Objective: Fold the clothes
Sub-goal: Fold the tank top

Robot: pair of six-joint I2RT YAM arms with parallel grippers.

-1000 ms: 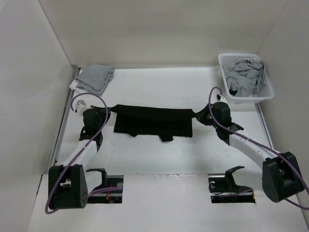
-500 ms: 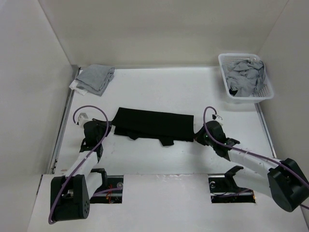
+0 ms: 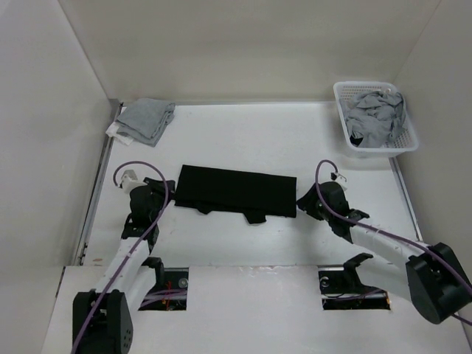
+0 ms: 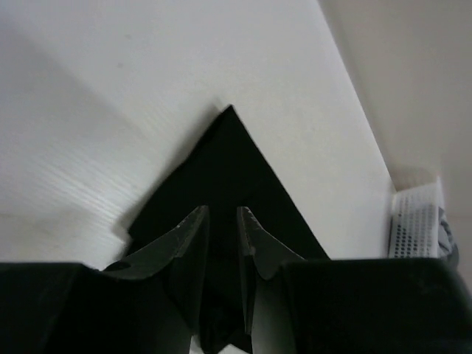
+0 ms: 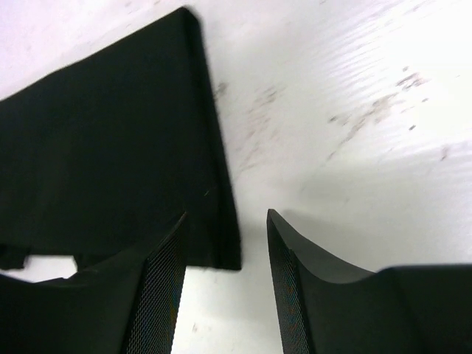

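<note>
The clothes point(image 3: 236, 190), a black top, lie on the table as a wide folded band with small flaps sticking out along the near edge. My left gripper point(image 3: 164, 193) is at the band's left end. In the left wrist view its fingers point(image 4: 221, 212) stand narrowly apart over the black fabric point(image 4: 221, 162), which fills the gap. My right gripper point(image 3: 302, 200) is at the right end. Its jaws point(image 5: 226, 212) are partly open, and the cloth's near right corner point(image 5: 110, 147) lies just inside the left finger, flat on the table.
A white basket point(image 3: 369, 84) holding grey garments point(image 3: 376, 114) stands at the back right, also seen in the left wrist view point(image 4: 413, 228). A folded grey cloth point(image 3: 145, 120) lies at the back left. White walls close in three sides of the table point(image 3: 243, 133).
Both grippers drew the ends of the cloth toward the near side, laying it into a flatter band. Both then opened, the right one partway and the left one slightly.
</note>
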